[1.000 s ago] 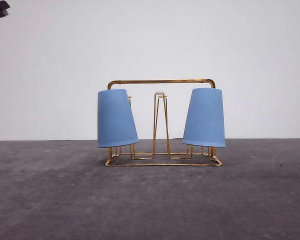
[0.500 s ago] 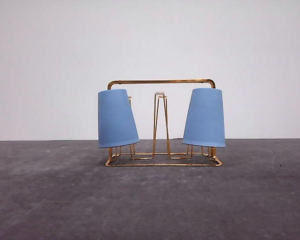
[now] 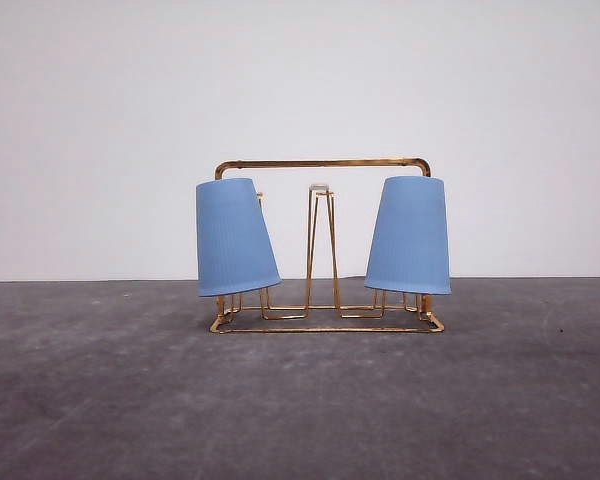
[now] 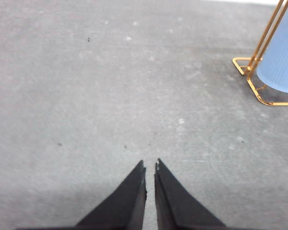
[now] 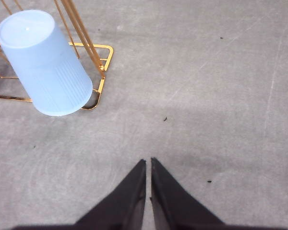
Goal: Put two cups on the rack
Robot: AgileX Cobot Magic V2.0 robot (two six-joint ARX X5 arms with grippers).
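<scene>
The gold wire rack (image 3: pixel 325 240) stands mid-table in the front view. Two light blue ribbed cups hang upside down on its prongs: one cup (image 3: pixel 233 237) on the left side, the other cup (image 3: pixel 410 235) on the right. In the left wrist view my left gripper (image 4: pixel 150 166) is shut over bare table, well away from the rack's corner (image 4: pixel 249 76) and the cup (image 4: pixel 283 57) beside it. My right gripper (image 5: pixel 148 162) is shut too, holding nothing, a short way from the rack's end (image 5: pixel 98 62) and its cup (image 5: pixel 45 62).
A grey matte tabletop (image 3: pixel 300 400) runs out on all sides of the rack, and a plain white wall (image 3: pixel 300 80) rises behind it. Small dark specks (image 5: pixel 164 118) mark the surface.
A dark part of an arm at the top left of the front view one second ago has left the picture. Rack and cups have stayed put.
</scene>
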